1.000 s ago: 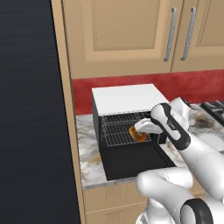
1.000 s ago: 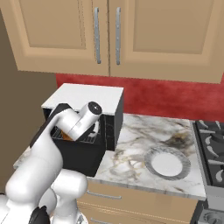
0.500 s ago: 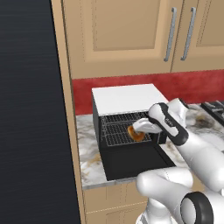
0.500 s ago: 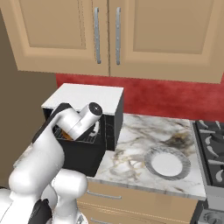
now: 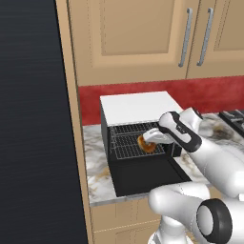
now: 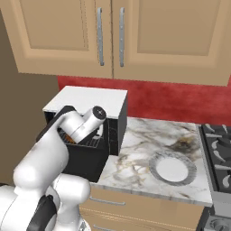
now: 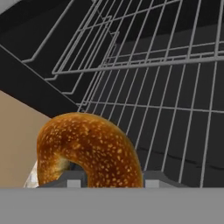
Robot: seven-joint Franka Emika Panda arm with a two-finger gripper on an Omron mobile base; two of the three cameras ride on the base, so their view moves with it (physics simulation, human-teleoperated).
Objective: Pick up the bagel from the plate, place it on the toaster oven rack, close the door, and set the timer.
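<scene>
1. The bagel (image 5: 147, 143) sits clamped between the jaws of the gripper (image 5: 150, 141), held on edge just above the wire rack (image 5: 127, 145) inside the open toaster oven (image 5: 138, 143).
2. Compared with 1 second ago, the bagel has crept a little deeper and lower over the rack, while the jaws have kept the same narrow grip on it.
3. My reading: the carry is nearly finished, and lowering and releasing come next. Closing the door (image 5: 147, 178) and setting the timer are still to do.
4. The hand view shows what the base views cannot: the seeded crust of the bagel (image 7: 87, 151) up close, its hole low at the left fingertip, and the grid wires of the rack (image 7: 166, 118) running away beneath it, plus a second wire shelf above.
5. The left base view shows the whole oven front, with the door folded down flat toward the counter edge.
6. The right base view alone shows the plate (image 6: 173, 168), left bare on the marble counter (image 6: 140, 140) well apart from the oven, next to the stove (image 6: 219, 153).
</scene>
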